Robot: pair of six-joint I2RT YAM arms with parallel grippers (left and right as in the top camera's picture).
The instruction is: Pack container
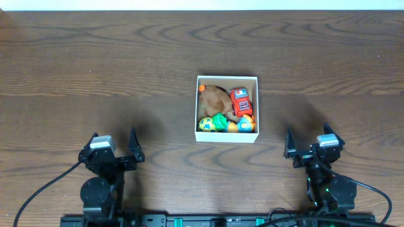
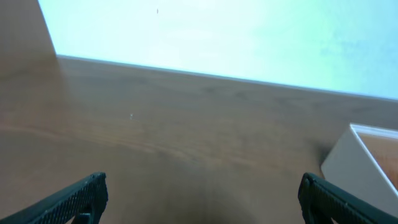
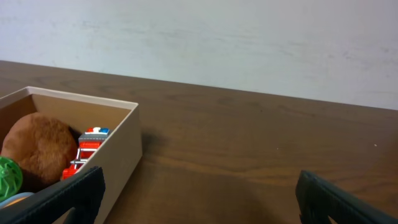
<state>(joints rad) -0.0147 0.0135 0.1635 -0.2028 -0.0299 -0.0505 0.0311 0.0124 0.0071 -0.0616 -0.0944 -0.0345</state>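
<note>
The container [image 1: 226,137], a small square white cardboard box, sits at the middle of the wooden table. It holds a brown plush toy [image 1: 214,97], a red toy truck [image 1: 240,100], a green toy [image 1: 219,120], a yellow-green ball [image 1: 206,123] and a blue-orange toy [image 1: 245,122]. My left gripper [image 1: 114,147] is open and empty near the front left, apart from the box. My right gripper [image 1: 312,144] is open and empty near the front right. The right wrist view shows the box wall [image 3: 121,155], the plush [image 3: 37,149] and the truck [image 3: 87,149]. The left wrist view shows a box corner [image 2: 357,162].
The brown wooden table [image 1: 95,69] stretches around the box, with a pale wall beyond its far edge [image 3: 249,43]. Cables run from both arm bases at the front edge.
</note>
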